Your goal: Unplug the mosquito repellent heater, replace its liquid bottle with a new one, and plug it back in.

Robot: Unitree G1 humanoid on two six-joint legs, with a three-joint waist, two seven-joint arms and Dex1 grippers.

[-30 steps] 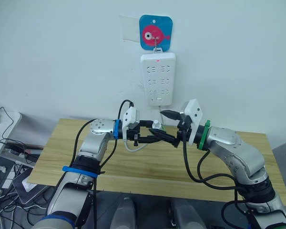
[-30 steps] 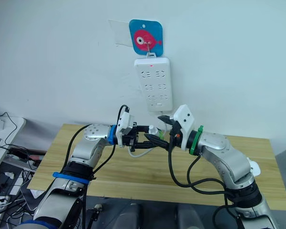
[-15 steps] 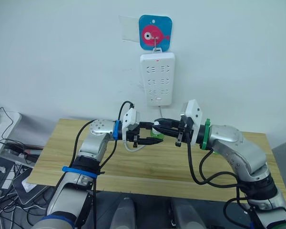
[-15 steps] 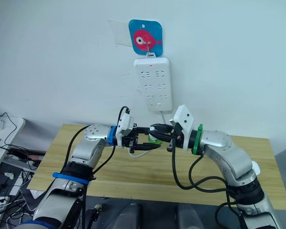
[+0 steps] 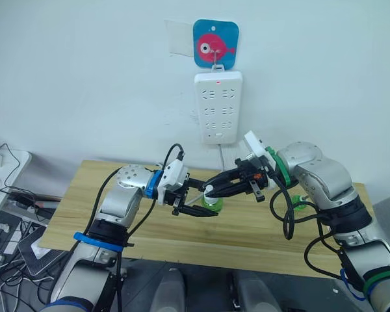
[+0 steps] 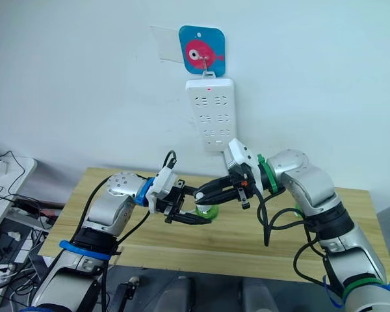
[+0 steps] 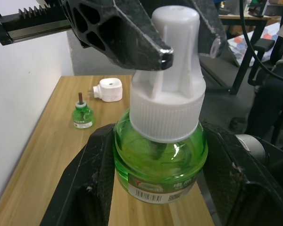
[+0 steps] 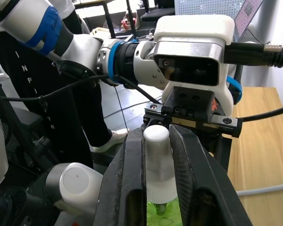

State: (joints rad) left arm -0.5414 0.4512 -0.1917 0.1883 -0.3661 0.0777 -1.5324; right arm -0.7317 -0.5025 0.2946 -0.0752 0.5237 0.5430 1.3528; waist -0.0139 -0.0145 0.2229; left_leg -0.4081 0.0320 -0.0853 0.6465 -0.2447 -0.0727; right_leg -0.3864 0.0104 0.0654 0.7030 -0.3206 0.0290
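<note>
My left gripper [image 5: 207, 205] is shut on the body of a green liquid bottle [image 7: 158, 162], held upright well above the wooden table [image 5: 84, 208]. The bottle's tall white cap [image 7: 172, 70] is pinched between the fingers [image 8: 132, 183] of my right gripper [image 5: 210, 190], which reaches in from the right and is shut on it. The mosquito repellent heater [image 7: 108, 89], a small white unit, lies unplugged on the table beyond. Next to it stands a second green bottle [image 7: 81, 115] with a bare brown wick.
A white multi-socket power strip [image 5: 218, 107] hangs on the wall above the table from a blue fish hook [image 5: 215, 44], its red light on. Its cable drops behind my right arm. Cables and devices clutter the floor at the far left [image 5: 3, 214].
My right gripper has shut on the white cap. Both grippers and the bottle have shifted a little, and my right elbow has swung up and out.
</note>
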